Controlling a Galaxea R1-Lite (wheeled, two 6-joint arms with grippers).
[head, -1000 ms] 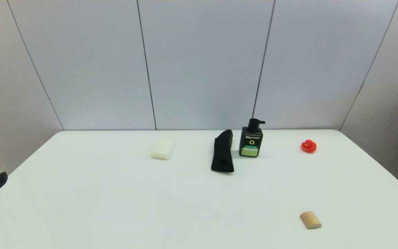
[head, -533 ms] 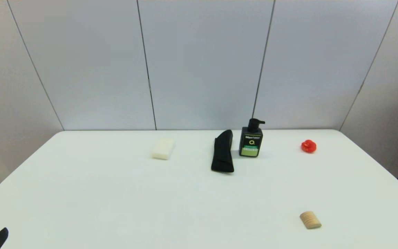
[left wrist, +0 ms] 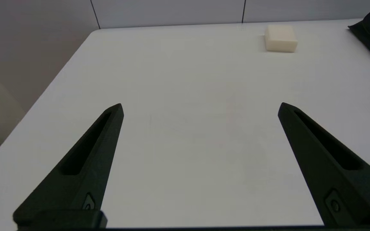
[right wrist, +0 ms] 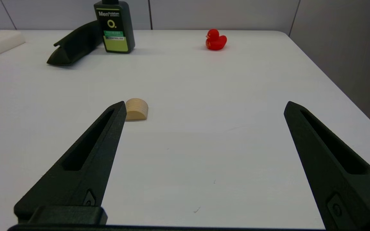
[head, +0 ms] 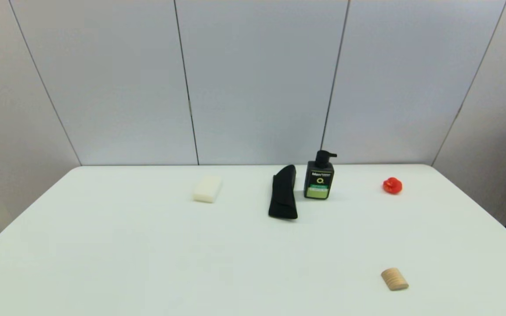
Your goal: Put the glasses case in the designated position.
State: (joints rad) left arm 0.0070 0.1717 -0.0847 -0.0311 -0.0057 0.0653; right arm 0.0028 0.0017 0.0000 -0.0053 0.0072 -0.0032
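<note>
1. Right now I see the matte black soft glasses case (head: 283, 193) lying flat on the white table (head: 147, 245), towards the far edge and a little right of centre. Its rounded tapered end points away from me and its squared end faces me.
2. Just beside the case, on its right, stands the black pump bottle with a green label (head: 319, 177), upright; from the head view I cannot tell whether the two touch.
3. My left gripper (left wrist: 200, 107) is out of the head view. Its own camera shows both fingers (left wrist: 88, 160) spread wide over bare tabletop near the left edge, holding nothing.
4. From that same wrist camera I see the cream rectangular block (left wrist: 280, 38) far off, and a corner of the case beyond it at the frame's margin.
5. My right gripper (right wrist: 205, 107) is likewise spread wide and empty, low over the table on the near right side.
6. A small half-round piece of pale wood (right wrist: 136, 109) lies on the table well ahead of my right fingertips.
7. Farther off on the right sits a small red rubber duck (right wrist: 215, 40), well apart from the bottle.
</note>
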